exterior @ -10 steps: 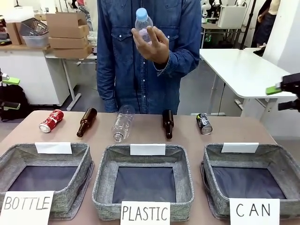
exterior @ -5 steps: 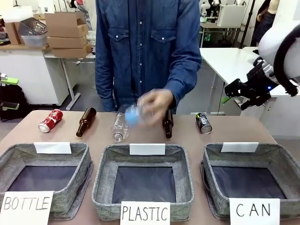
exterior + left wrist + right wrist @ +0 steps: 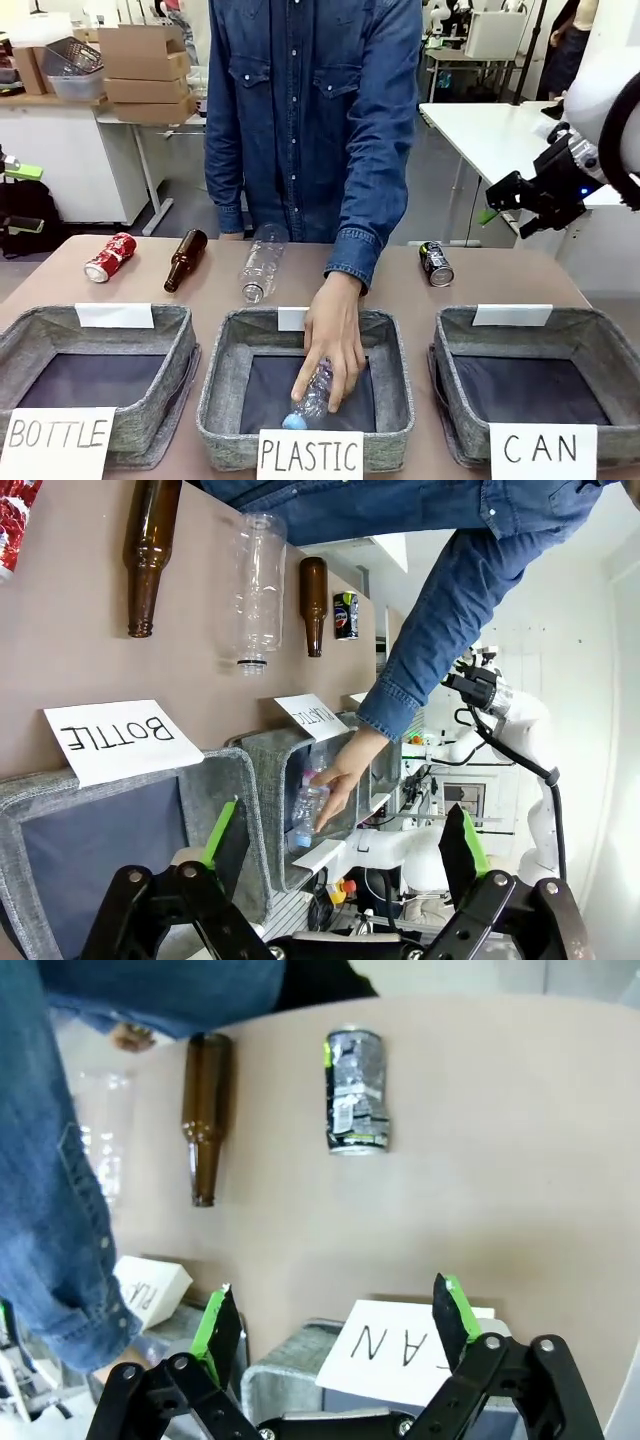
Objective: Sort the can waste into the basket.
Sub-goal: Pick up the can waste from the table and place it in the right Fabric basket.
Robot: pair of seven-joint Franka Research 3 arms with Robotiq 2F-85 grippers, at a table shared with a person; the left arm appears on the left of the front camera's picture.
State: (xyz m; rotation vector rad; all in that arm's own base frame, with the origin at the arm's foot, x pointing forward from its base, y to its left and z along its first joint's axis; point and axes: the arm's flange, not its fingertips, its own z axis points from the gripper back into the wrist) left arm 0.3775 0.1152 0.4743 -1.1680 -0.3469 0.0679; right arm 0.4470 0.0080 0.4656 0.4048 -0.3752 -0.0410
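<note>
Front view: 3 handwritten white signs, black caps, one at the front of each grey basket: "BOTTLE" sign [image 3: 55, 438] w/ left basket [image 3: 150, 415], "PLASTIC" sign [image 3: 310, 456] w/ middle basket [image 3: 218, 400], "CAN" sign [image 3: 542, 448] w/ right basket [image 3: 600, 325]. Left wrist view: "BOTTLE" reads upside down; right wrist view: "AN" of the CAN sign legible, also upside down. Lettering on red can [image 3: 109, 257] & marks on black can [image 3: 436, 263] too small to read.

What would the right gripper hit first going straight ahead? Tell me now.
Probably the table, just short of the black can; the open right gripper aims down there, though depth is unclear.
</note>
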